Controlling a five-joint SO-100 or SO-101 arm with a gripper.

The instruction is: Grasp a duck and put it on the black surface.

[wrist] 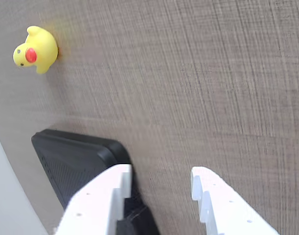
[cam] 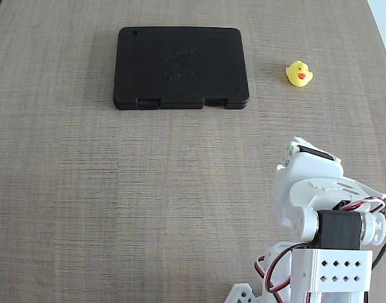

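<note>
In the fixed view the small yellow duck (cam: 299, 74) sits on the table, to the right of the black surface (cam: 180, 67), a flat black case lying at the far middle. My arm (cam: 319, 208) is folded at the bottom right, well short of both. In the wrist view the duck (wrist: 35, 50) is at the top left and a corner of the black surface (wrist: 76, 159) shows at the lower left, partly behind one white finger (wrist: 103, 196). My gripper (wrist: 161, 171) is open over bare table with nothing between its fingers.
The table (cam: 148, 202) is brown with a woven-looking grain. A pale strip (wrist: 7, 196) runs past its edge at the left of the wrist view, and another edge shows at the top right corner (cam: 385, 25) of the fixed view.
</note>
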